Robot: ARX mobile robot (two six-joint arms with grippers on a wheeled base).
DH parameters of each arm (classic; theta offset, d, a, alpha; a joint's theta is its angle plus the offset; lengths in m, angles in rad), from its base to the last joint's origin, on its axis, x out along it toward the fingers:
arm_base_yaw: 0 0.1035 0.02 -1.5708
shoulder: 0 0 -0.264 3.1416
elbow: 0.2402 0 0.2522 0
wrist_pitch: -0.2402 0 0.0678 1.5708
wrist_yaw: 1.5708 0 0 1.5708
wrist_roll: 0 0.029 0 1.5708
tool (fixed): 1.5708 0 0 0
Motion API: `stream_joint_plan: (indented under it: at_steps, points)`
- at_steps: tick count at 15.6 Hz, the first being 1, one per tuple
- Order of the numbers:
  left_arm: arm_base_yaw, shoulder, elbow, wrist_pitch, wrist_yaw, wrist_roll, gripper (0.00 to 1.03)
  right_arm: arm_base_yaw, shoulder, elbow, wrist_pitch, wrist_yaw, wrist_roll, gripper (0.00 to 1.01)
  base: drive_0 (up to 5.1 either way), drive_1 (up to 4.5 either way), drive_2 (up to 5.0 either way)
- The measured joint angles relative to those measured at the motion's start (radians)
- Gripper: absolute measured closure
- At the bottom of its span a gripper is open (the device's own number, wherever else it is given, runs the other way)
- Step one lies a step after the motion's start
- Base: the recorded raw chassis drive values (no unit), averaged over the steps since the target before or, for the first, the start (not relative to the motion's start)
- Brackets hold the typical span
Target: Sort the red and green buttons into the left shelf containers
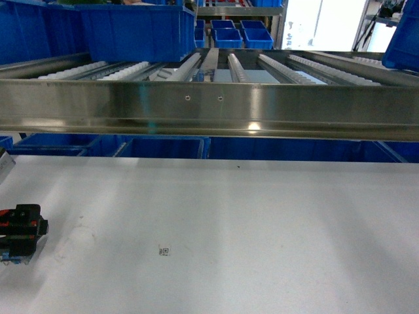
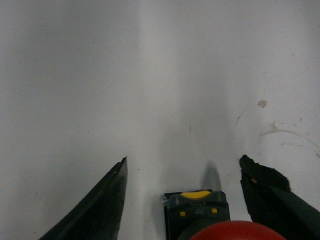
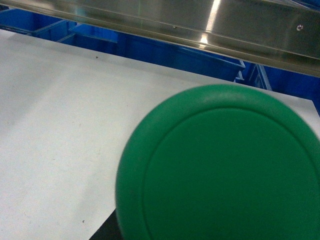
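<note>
Red button is sitting on the bench near its left edge, between the open fingers of the left end effector, cap cut off. Green button is filling the right wrist view; right end effector's state is unclear.

White table, steel roller shelf, bright window

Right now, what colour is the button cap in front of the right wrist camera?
Green. The button cap fills most of the right wrist view, above the white table.
</note>
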Motion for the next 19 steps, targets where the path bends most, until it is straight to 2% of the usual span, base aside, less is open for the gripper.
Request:
stream_joint_plan:
  at_steps: [4, 8, 10, 14, 16, 19]
  points:
    - [-0.023, 0.001, -0.002, -0.013, -0.021, -0.004, 0.73, 0.000, 0.000, 0.000, 0.000, 0.000, 0.000, 0.74, 0.0, 0.00, 0.0]
    - [-0.024, -0.013, -0.027, 0.004, -0.014, -0.007, 0.73, 0.000, 0.000, 0.000, 0.000, 0.000, 0.000, 0.74, 0.0, 0.00, 0.0]
    - [-0.021, -0.057, -0.068, 0.079, 0.034, -0.010, 0.73, 0.000, 0.000, 0.000, 0.000, 0.000, 0.000, 0.74, 0.0, 0.00, 0.0]
    - [-0.005, -0.336, -0.158, 0.240, 0.116, -0.023, 0.73, 0.000, 0.000, 0.000, 0.000, 0.000, 0.000, 0.74, 0.0, 0.00, 0.0]
    - [0.002, -0.482, -0.225, 0.223, 0.146, -0.050, 0.73, 0.000, 0.000, 0.000, 0.000, 0.000, 0.000, 0.74, 0.0, 0.00, 0.0]
    - [-0.044, -0.753, -0.296, 0.195, 0.142, -0.090, 0.73, 0.000, 0.000, 0.000, 0.000, 0.000, 0.000, 0.74, 0.0, 0.00, 0.0]
